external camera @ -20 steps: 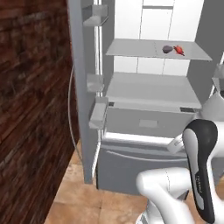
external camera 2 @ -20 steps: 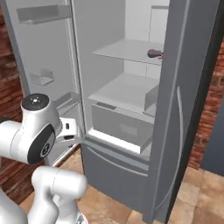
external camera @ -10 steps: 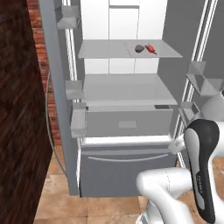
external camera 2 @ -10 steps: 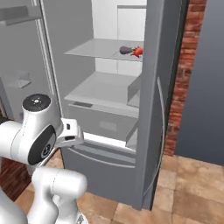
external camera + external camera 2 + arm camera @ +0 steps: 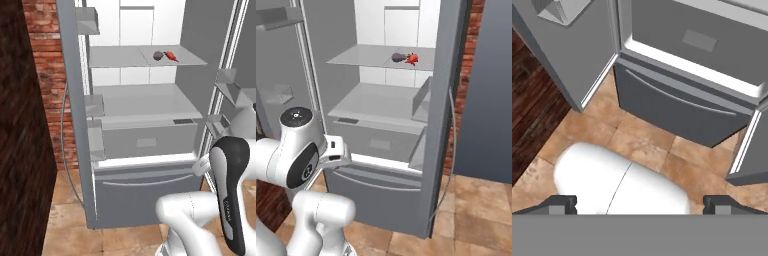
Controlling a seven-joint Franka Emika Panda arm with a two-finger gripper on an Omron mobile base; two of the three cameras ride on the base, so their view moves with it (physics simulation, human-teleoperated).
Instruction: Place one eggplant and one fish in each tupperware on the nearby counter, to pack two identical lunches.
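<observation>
While fridge [image 5: 145, 135] stands open over tile floor [image 5: 657, 145], tool [image 5: 640, 204] spread wide, empty.

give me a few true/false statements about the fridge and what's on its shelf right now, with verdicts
1. Both fridge doors stand open. True.
2. A red-orange fish lies on the upper shelf. True.
3. The fish sits alone, far from anything else. False: a dark rounded lump, apparently an eggplant, lies right beside it.
4. The pincer is shut on the fish. False: in the hand view its fingertips stand wide apart, holding nothing, pointing down at the tiled floor.
5. The bottom freezer drawer is pulled out. False: it is closed, with its handle across the front.
</observation>
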